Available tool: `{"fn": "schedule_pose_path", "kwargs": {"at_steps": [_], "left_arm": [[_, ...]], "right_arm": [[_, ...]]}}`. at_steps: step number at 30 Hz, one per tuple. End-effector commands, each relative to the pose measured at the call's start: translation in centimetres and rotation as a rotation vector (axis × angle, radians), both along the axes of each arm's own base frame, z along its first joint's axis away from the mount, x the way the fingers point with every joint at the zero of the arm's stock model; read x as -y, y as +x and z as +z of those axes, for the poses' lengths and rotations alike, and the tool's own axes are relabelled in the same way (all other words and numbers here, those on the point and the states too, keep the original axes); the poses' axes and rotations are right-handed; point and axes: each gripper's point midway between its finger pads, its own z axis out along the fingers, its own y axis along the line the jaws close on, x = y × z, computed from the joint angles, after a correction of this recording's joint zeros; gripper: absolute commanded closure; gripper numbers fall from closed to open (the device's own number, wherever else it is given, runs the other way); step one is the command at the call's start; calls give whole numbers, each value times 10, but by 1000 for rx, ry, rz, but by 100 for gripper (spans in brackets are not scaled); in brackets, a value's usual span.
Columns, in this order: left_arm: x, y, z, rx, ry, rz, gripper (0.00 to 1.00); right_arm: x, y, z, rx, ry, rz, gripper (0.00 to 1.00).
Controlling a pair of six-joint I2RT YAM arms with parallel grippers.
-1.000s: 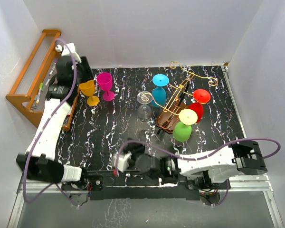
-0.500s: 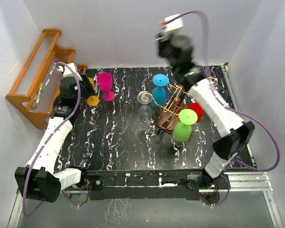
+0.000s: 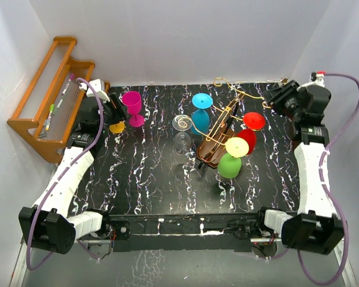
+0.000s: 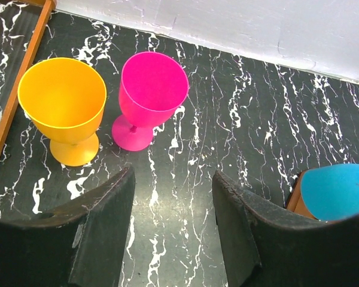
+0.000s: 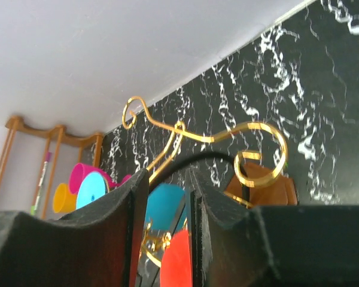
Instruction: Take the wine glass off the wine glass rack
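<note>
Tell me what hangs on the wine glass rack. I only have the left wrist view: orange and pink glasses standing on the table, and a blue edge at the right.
Observer: From the top view, a blue glass, a red glass and a green glass hang on the wine glass rack.
Operator: Where is the right gripper?
Observer: The right gripper is at the far right corner, beside the rack's gold spiral, holding nothing.
Operator: Anything else near the rack?
Observer: A clear glass is at its left side; I cannot tell whether it hangs there.
</note>
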Motion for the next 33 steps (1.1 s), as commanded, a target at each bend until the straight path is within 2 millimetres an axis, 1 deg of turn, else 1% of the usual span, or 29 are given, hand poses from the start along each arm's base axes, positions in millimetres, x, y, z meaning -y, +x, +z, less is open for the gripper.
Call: {"fn": "schedule_pose_path", "kwargs": {"at_steps": [1,4,8,10,15,21,28,30,33], "left_arm": [[12,-1,-2,1,-12,-37,48],[15,-2,-4,-4,-8,-46,48],[18,-2,-8,-15,-4,-52,48],[19,-2,-9,-18,-3,-54,48],[22,-2,-12,-26,-2,-63,48],[24,-1,-14,-34,-5,-68,48],[26,-1,-16,-38,-8,-75,48],[26,-1,-17,-39,-8,-75,48],[27,0,-18,-42,-9,-77,48]], "right_arm": [[-8,-37,14,33,129,7,65],[3,-51,-5,-7,107,-46,60],[2,-64,-29,-48,127,-43,56],[5,-67,-37,-59,127,-61,55],[12,-74,-40,-59,95,-104,54],[5,-73,-52,-80,98,-62,54],[1,-73,-56,-86,99,-34,55],[1,-73,-55,-78,95,-32,56],[0,-73,-55,-72,95,-25,61]]}}
